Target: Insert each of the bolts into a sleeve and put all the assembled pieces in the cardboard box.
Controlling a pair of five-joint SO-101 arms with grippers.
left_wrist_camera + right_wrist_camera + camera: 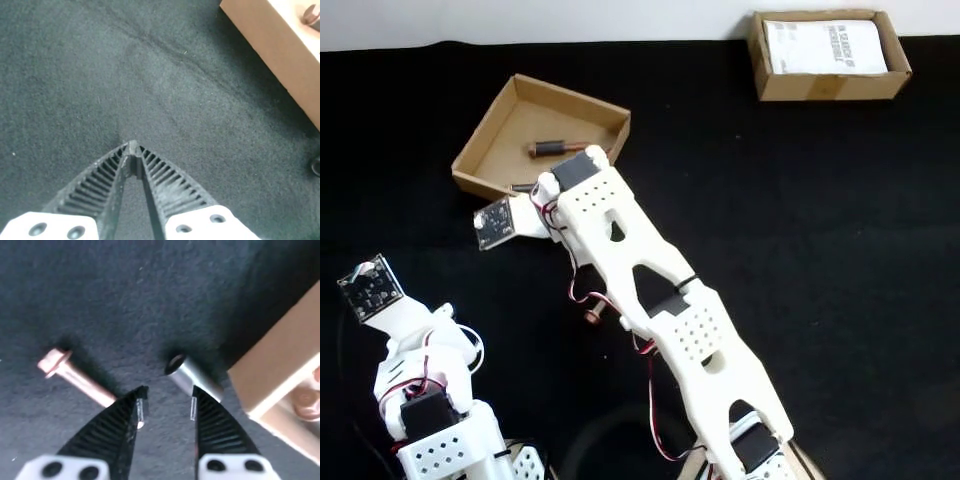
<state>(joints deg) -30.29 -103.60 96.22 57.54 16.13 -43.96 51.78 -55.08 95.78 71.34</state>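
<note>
Found the left gripper (131,150) over bare worktop (75,75), jaws pressed together on nothing, then a loose bolt (80,381), the right gripper (167,400) with jaws spread and empty, and a bare sleeve (192,377) just beside the cardboard box (270,370); judged pairing in hand, next needing a pinch on the sleeve.

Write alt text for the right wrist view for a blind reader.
The right gripper hangs open over a black table, a silver sleeve just ahead of it, a copper bolt lying apart, and a cardboard box close by.
</note>
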